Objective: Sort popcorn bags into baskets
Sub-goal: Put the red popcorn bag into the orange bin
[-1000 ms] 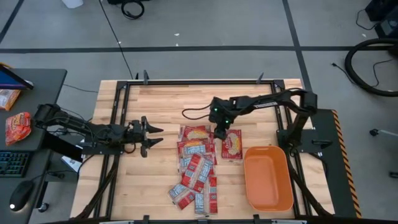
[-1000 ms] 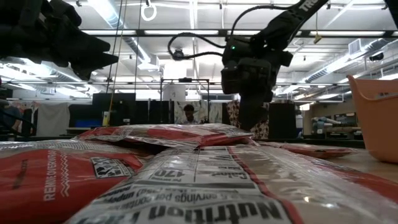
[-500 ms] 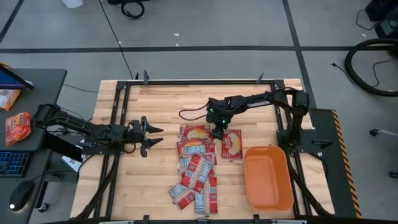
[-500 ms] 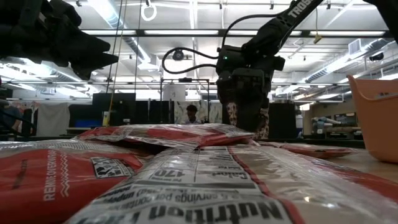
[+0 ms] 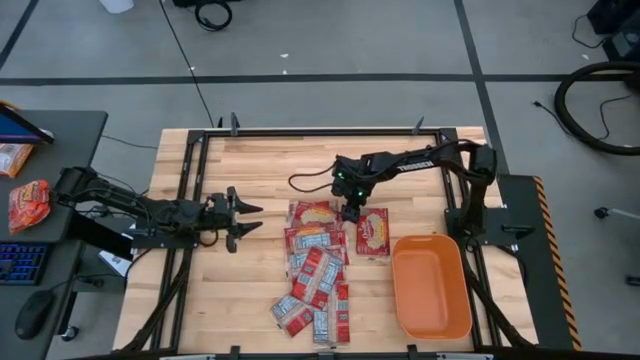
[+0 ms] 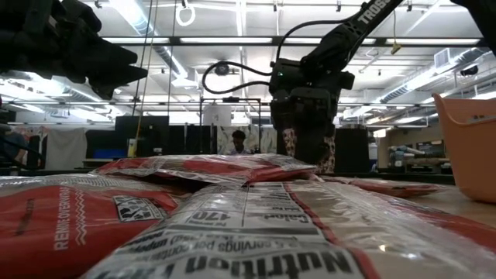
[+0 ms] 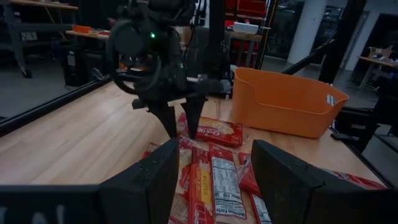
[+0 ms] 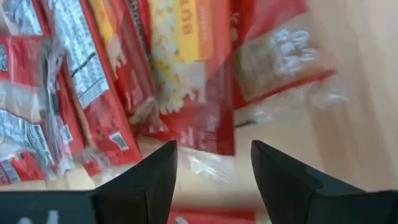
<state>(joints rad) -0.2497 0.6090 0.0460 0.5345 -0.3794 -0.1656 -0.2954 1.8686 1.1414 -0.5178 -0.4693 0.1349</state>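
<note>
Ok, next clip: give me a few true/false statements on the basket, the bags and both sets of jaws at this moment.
1. The orange basket holds several popcorn bags. False: it holds none.
2. The right gripper has its jaws open above the popcorn bags. True.
3. The left gripper is shut on a bag. False: its jaws are open and empty, left of the pile.
4. The bags lie on the table left of the basket. True.

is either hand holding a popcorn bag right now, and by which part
Nothing is held. The right hand is open, poised over the popcorn bags; the left hand waits open beside the pile.
</note>
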